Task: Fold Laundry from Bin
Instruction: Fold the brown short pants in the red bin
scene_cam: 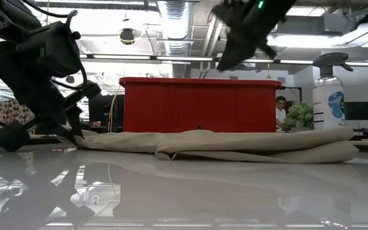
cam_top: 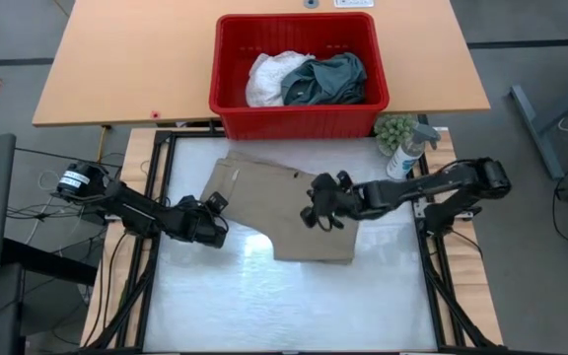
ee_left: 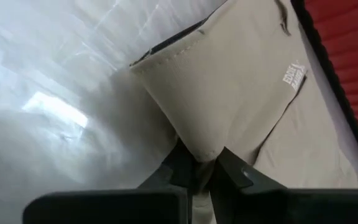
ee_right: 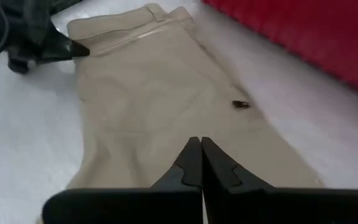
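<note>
So I'm mid-fold on the khaki trousers (cam_top: 279, 212), lying flat on the glossy white worktop (cam_top: 294, 306) just in front of the red bin (cam_top: 299, 108). Left claw (ee_left: 199, 167) is clamped on the edge near the waistband, on the side away from the bin. Right claw (ee_right: 196, 163), fingers together, hangs above the soft twill. Next I'd guess that edge gets carried across. White and teal garments (cam_top: 309, 79) wait crumpled in the bin.
</note>
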